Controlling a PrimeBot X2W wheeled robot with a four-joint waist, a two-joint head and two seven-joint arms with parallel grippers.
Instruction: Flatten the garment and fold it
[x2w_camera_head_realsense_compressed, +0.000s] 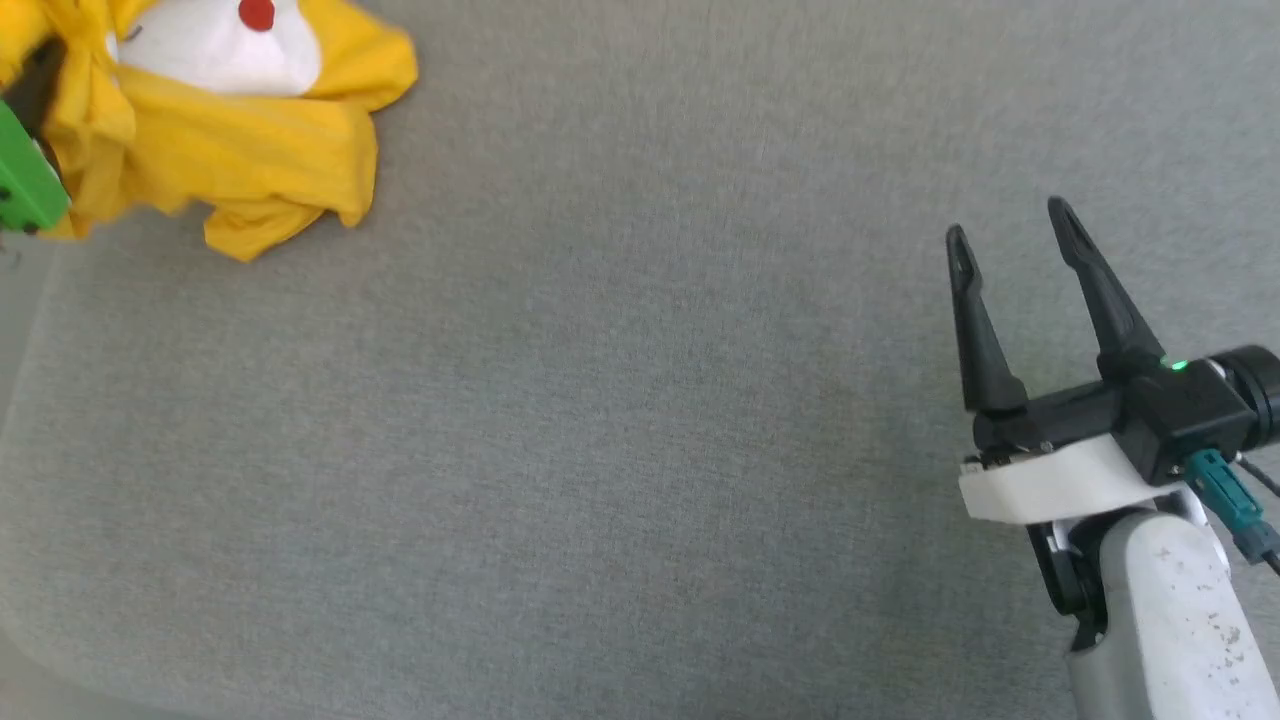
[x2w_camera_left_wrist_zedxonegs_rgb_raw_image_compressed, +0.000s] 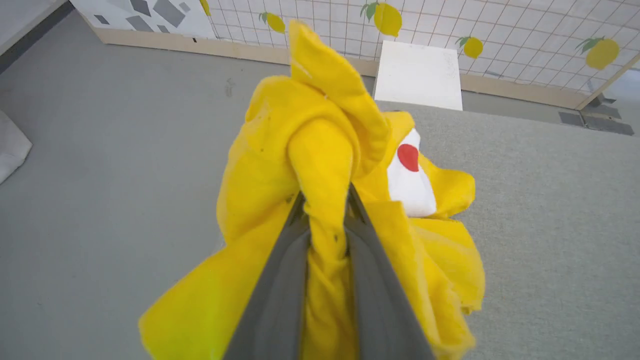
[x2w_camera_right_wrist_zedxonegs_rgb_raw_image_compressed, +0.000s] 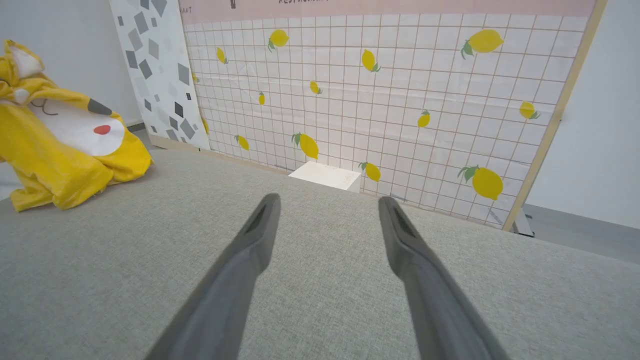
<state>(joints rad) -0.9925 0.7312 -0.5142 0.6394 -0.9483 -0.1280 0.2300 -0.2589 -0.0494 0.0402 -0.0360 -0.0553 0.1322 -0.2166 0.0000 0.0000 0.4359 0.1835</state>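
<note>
Left gripper (x2w_camera_left_wrist_zedxonegs_rgb_raw_image_compressed: 325, 200): fingers clenched on a bunched fold of the garment (x2w_camera_left_wrist_zedxonegs_rgb_raw_image_compressed: 265, 150), frame centre. Right gripper (x2w_camera_head_realsense_compressed: 1010, 225): jaws spread, nothing between them, lower right of head view. Garment: crumpled yellow heap, upper left of head view, lower edge on grey surface (x2w_camera_head_realsense_compressed: 640, 450).

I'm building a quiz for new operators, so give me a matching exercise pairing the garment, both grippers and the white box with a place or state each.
1 garment
2 left gripper
3 right gripper
4 white box

A open above the grey surface
B crumpled, animal print partly showing
C past the surface's far edge, by the lemon wall
D shut on yellow fabric

Pairs: 1-B, 2-D, 3-A, 4-C
</note>
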